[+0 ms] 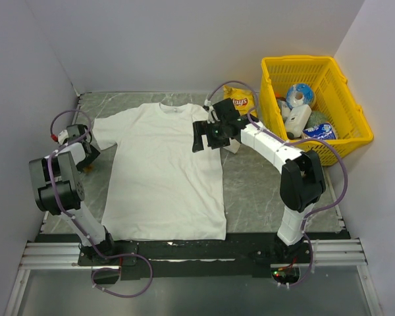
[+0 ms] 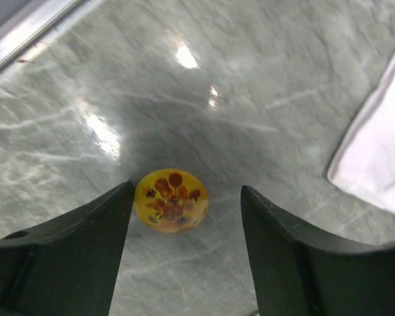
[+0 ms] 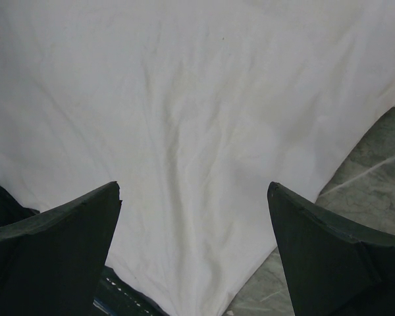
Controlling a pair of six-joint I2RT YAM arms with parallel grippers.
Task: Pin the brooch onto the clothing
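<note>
A white T-shirt (image 1: 164, 171) lies flat on a grey marbled tabletop (image 2: 250, 85), with two robot arms at the near edge. Pinning has not begun. The brooch (image 2: 171, 199), a small round yellow disc with red flowers, lies on the bare tabletop left of the shirt, near its sleeve.

The left hand (image 1: 87, 157) is spread around the brooch, one finger touching or just beside it, the other apart. The right hand (image 3: 194, 189) is spread wide and empty above the shirt. Lifting, carrying and fastening are all left to do.

Only the left wrist view shows the brooch's pattern; from overhead it is a speck. Only the overhead view shows the yellow basket (image 1: 296, 61) and crisp bag (image 1: 240, 102) at the far right
</note>
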